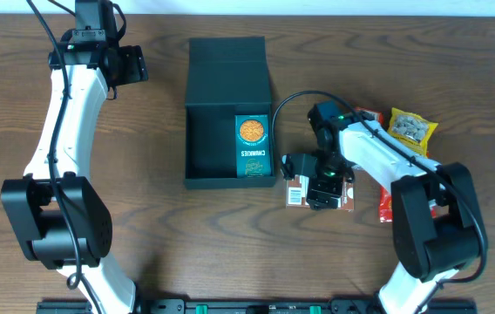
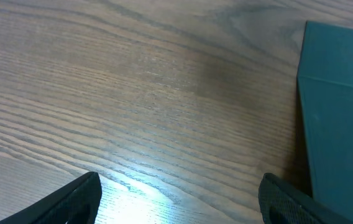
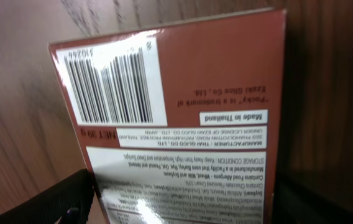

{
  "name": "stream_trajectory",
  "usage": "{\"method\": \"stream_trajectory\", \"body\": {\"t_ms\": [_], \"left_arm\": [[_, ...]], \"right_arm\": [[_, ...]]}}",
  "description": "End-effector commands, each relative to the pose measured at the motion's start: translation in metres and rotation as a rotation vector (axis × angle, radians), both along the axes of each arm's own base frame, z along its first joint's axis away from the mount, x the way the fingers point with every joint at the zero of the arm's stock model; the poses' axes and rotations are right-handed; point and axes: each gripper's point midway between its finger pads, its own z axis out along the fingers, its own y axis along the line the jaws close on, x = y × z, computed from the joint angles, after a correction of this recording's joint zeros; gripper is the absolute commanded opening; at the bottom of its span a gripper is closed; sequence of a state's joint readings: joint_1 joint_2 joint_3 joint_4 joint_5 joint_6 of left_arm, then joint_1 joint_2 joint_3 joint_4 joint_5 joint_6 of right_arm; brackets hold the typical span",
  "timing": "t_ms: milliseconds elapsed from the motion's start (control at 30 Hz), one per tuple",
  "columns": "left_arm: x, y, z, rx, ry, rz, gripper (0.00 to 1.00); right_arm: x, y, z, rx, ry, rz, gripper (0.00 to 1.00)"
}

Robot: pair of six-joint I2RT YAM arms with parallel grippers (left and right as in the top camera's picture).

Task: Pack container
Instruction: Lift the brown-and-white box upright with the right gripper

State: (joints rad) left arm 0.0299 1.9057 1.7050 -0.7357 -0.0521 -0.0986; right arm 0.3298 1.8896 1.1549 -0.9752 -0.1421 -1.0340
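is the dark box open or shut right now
Open: the container has its flap lid folded back, so the inside shows, with a green snack carton lying in it.

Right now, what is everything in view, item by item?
Box: 1, dark teal-black, table centre, lid open.
Green carton: 1, green, inside box, right side.
Brown carton: 1, red-brown, on table right of box, under right hand.
Yellow bag: 1, yellow, far right.
Red pack: at least 1, red, far right, partly under right arm.
Table: 1, brown wood.
Left hand: 1, black, open, over bare table left of box.
Right hand: 1, black, straddling brown carton; grip unclear.
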Motion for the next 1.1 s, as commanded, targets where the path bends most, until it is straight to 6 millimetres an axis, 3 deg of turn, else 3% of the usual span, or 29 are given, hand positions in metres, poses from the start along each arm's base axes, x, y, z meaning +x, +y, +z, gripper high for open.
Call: {"method": "stream_trajectory", "body": {"t_ms": [0,167,467,900,1067], "left_arm": [[0.002,0.003,0.008,0.012,-0.018,-0.009,0.82],[0.003,0.003,0.008,0.017,-0.019,-0.015,0.82],[0.004,0.003,0.009,0.017,-0.025,-0.015,0.82],[0.005,0.003,0.010,0.024,-0.030,-0.020,0.82],[0.005,0.003,0.010,0.024,-0.029,-0.019,0.82]], "right_arm": [[-0.006,0.007,-0.004,0.011,0.017,0.030,0.86],[-0.003,0.009,-0.004,0.015,0.005,0.033,0.84],[0.000,0.007,-0.005,-0.007,-0.009,-0.013,0.93],[0.025,0.008,-0.008,-0.016,-0.114,-0.024,0.86],[0.028,0.009,-0.008,-0.011,-0.126,-0.024,0.77]]}}
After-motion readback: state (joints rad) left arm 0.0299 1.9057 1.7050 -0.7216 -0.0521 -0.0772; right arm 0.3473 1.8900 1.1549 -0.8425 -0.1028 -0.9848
